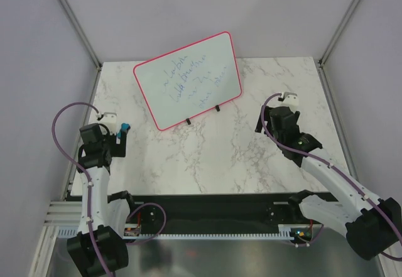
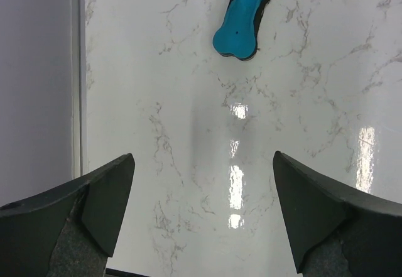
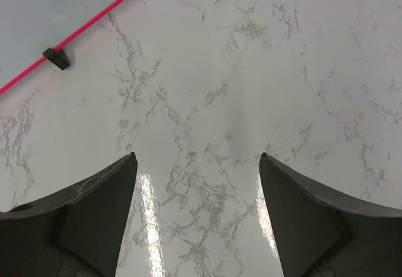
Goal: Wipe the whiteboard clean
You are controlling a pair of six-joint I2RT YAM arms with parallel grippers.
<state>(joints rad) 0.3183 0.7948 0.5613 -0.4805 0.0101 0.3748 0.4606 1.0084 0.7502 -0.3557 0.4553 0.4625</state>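
Top view: the large white rectangular whiteboard with a thin pink-red frame stands propped on small black feet at the back of the white marble-patterned table. Several lines of blue handwriting cover its face and no patch looks wiped, so I judge that the erasing has not begun. A small teal, bone-shaped eraser lies on the table off the whiteboard's lower left corner, apart from it.

Left wrist view: the left gripper has its jaws spread wide with nothing between them. The eraser lies ahead of the fingertips, not touching them.

Right wrist view: the right gripper is also wide apart and empty, over bare marble beside the whiteboard's lower right corner, where one black foot shows.

The whole job remains: grasp the eraser, carry it to the whiteboard and wipe every line.
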